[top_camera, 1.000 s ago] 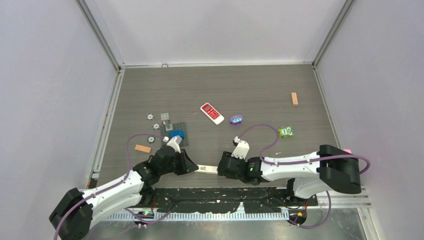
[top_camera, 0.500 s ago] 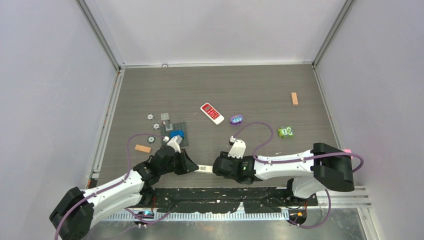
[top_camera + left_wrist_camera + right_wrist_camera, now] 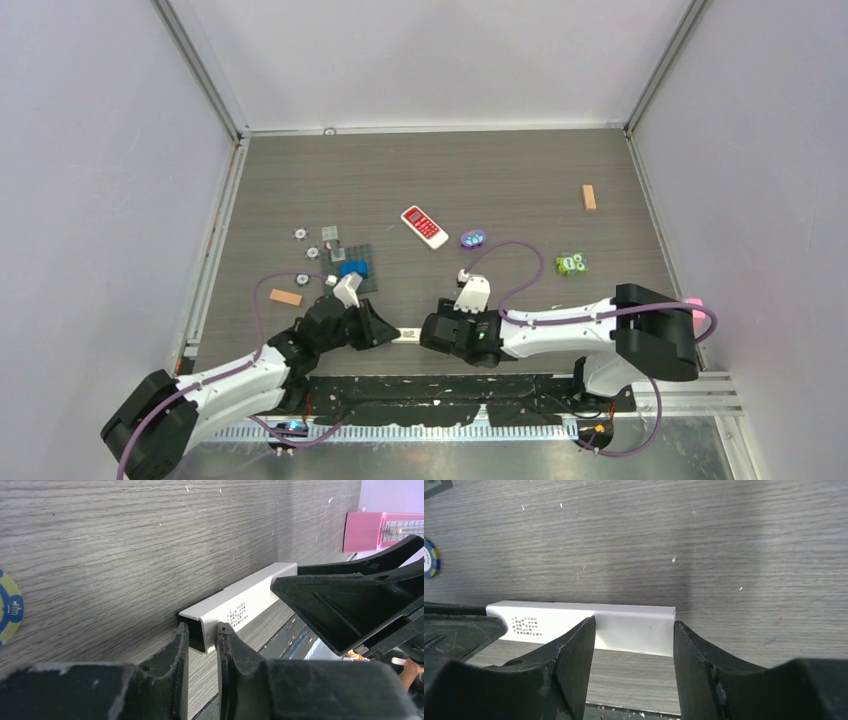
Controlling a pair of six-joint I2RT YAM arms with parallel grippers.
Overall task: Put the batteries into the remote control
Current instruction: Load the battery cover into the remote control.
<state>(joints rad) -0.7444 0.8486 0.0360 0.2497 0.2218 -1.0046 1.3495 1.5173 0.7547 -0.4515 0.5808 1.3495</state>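
BENCH EDGE: At the near lip of the bench, the remote control lies between both arms. The left fingers pinch narrowly on one thin end wall. The right fingers stand apart across the other end, gripping nothing. If that slim pinch slips, or the right arm nudges it, the bar could twist off the edge. No batteries can be made out. Beyond lie a poker chip, a blue block and a red-faced remote, none blocking.
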